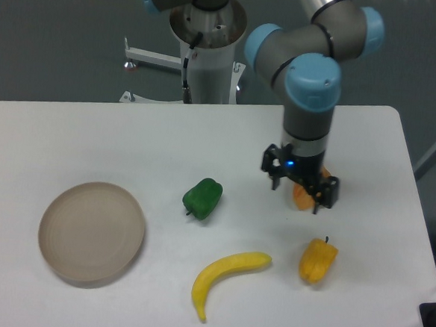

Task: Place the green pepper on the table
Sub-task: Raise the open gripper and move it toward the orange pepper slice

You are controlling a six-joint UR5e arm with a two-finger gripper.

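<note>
The green pepper (202, 198) lies on the white table (93, 136), a little left of centre, with nothing touching it. My gripper (298, 190) hangs well to its right, above the table, and partly hides an orange pastry-like item (302, 198). Its two fingers stand apart with nothing between them, so it is open.
A round beige plate (92, 232) sits at the front left. A banana (227, 274) lies in front of the green pepper, and a yellow-orange pepper (317, 261) rests at the front right. The arm's base (207, 28) stands behind the table's far edge.
</note>
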